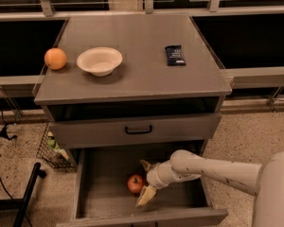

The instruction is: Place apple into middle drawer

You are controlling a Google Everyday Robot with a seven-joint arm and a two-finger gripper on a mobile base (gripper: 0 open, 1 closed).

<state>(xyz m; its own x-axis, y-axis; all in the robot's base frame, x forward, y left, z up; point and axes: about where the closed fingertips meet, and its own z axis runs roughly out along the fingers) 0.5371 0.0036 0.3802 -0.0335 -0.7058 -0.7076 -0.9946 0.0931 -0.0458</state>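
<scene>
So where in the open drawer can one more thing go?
The middle drawer is bare on its left, between the left wall and the apple. The right is crowded: the gripper, jaws open, sits beside the apple.

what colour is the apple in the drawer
Red, in the camera view; the apple sits by the open gripper in the middle drawer.

Grey cabinet top (pixel 132 82), centre frame. On it:
- orange fruit (pixel 55 58) at far left edge
- white bowl (pixel 100 60) just right of it, upright, apart from it
- dark snack packet (pixel 174 55) toward right, lying flat, well apart from bowl

Grey drawer front with black bar handle (pixel 138 129) mid frame, dark gap above.
Wire basket (pixel 49 150) on floor, left of cabinet.
Black cables (pixel 0 132) far left.
Black pole (pixel 28 193) lower left.
Speckled floor (pixel 255 131) at right.
Gripper (pixel 145 180) lower centre, fingers spread.
</scene>
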